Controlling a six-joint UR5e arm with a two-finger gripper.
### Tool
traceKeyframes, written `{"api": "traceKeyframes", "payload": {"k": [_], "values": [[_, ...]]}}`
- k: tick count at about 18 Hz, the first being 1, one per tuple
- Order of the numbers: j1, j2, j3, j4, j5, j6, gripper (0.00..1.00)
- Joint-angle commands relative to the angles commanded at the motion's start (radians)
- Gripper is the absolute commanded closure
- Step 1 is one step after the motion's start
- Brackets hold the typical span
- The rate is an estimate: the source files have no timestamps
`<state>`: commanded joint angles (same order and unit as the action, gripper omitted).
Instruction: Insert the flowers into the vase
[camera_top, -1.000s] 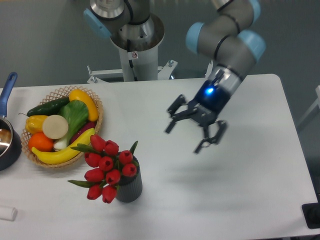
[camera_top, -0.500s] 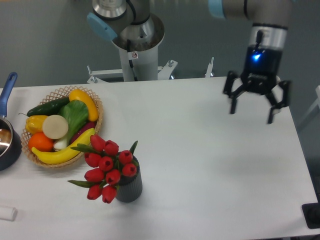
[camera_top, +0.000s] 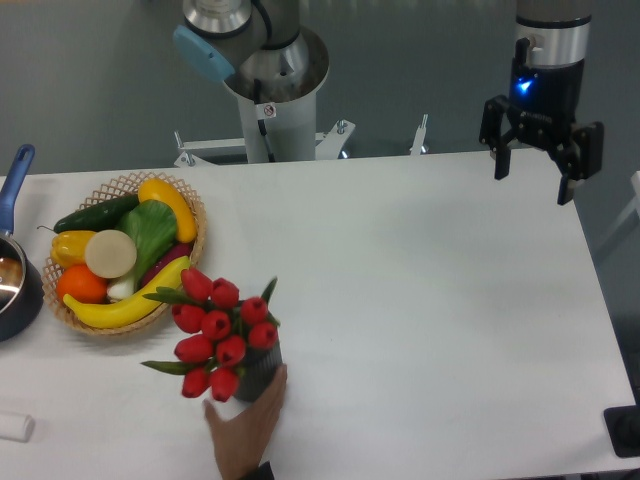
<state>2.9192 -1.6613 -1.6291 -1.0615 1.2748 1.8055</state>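
My tool (camera_top: 540, 160) has pulled right away from the work: a second ago it hung over the middle of the bench, and now it sits high at the far right corner, fingers spread apart and holding nothing. The flowers (camera_top: 220, 335) are already standing in the vase (camera_top: 262, 372) near the front left of the bench (camera_top: 430, 330), red tulip heads leaning out to the left of the dark ribbed cylinder. New since half a second ago is a person's hand (camera_top: 245, 430) reaching in from the front edge, touching the base of the vase, and the bunch has shifted slightly right. I judge the insertion done and the hand to be resetting or steadying things, so I would not move toward it.

Open room is generous: the whole middle and right of the bench is bare white surface. The crowded side is the left, with the fruit and vegetable basket (camera_top: 195, 255) just behind the tulips and the blue-handled pot (camera_top: 15, 270) at the left edge.
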Motion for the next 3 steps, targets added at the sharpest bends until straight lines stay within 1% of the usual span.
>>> {"api": "traceKeyframes", "payload": {"k": [3], "values": [[0.000,0.000,-0.003,0.003,-0.003,0.000,0.00]]}}
